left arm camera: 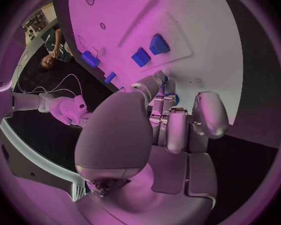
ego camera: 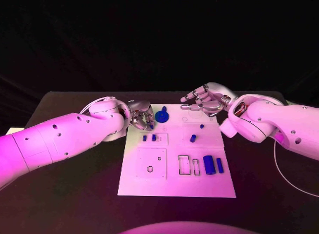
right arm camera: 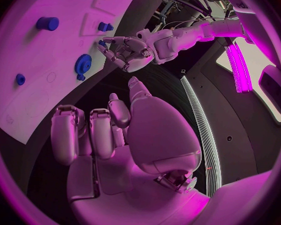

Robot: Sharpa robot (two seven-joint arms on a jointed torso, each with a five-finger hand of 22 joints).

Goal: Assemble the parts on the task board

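Blue parts are scattered over the white board (ego camera: 177, 183), so I judge most assembly undone: the gear (ego camera: 164, 116) sits just beyond the left hand (ego camera: 139, 116), whose grip I cannot tell, while the right hand (ego camera: 205, 99) hovers open and empty nearby.

Left arm (ego camera: 57, 139): smooth white rounded shell segments, small dark round screw holes dotted along the casing, bulbous wrist housing. Left hand (ego camera: 140, 116): silver metallic, many-fingered, segmented fingers with rounded pad-like tips; broad domed thumb base and flat palm plates seen from its wrist camera. Right arm (ego camera: 283, 126): matching white shell, dark recessed ring at the wrist joint, scattered screw holes, thin white cable (ego camera: 283, 168) looping beside it. Right hand (ego camera: 207, 99): same silver segmented build.
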